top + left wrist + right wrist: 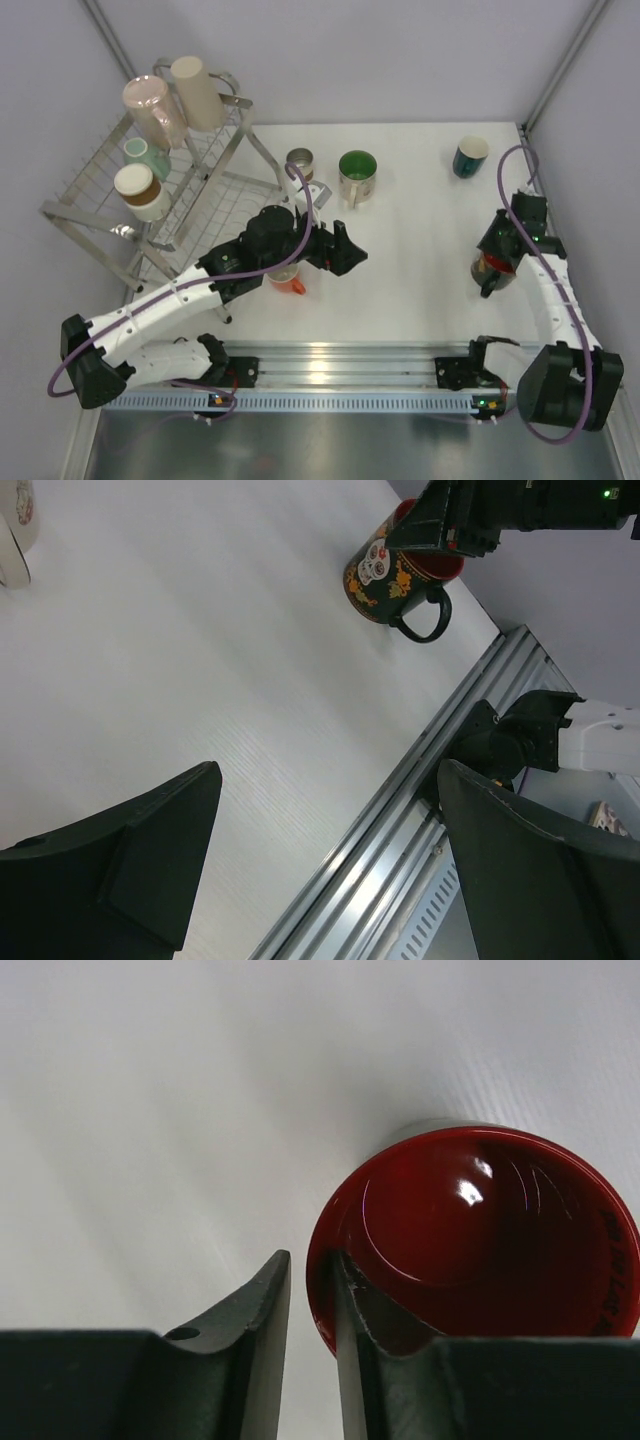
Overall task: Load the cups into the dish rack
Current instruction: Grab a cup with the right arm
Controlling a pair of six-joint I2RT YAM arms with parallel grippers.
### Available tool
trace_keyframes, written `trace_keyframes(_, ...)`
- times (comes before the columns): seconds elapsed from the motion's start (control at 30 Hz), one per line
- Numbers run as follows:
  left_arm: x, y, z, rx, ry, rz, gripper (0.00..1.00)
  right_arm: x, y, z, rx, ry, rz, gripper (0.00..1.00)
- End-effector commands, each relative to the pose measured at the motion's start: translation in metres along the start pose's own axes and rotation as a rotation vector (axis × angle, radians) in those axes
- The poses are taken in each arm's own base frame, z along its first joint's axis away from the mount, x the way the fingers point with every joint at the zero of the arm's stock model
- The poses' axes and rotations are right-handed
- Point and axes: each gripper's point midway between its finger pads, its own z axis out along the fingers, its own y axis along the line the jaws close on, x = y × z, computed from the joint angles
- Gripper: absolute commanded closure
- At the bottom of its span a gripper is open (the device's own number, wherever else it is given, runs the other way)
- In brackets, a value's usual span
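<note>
A robotics laboratory test cell is indicated: a bare white table (420, 260) is enclosed by plain grey panels (400, 60) joined by metal corner posts (560, 70), and two robot arms (180, 295) are bolted to an aluminium rail (340, 365) at its near edge

The right gripper (310, 1260) straddles the near-left rim of a mug (480, 1240) with a glossy red inside. One finger is outside the wall and one inside, narrowly apart. Whether they pinch it is unclear. The mug stands on a white table (150, 1110).
</note>
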Motion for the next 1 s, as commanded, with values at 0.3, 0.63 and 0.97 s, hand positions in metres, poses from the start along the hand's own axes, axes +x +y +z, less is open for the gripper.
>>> trace_keyframes(0.3, -0.014, -0.002, -0.001, -0.005, -0.043, 0.017, 0.05, -0.018, 0.091, -0.001, -0.245, -0.091, -0.139, 0.80)
trace_keyframes(0.63, -0.017, -0.001, 0.008, -0.018, -0.033, 0.005, 0.05, -0.020, 0.099, 0.023, -0.185, -0.030, -0.193, 0.86)
trace_keyframes(0.97, -0.038, -0.039, 0.017, 0.120, -0.017, -0.048, 0.10, -0.094, 0.186, -0.067, -0.670, -0.298, -0.031, 1.00)
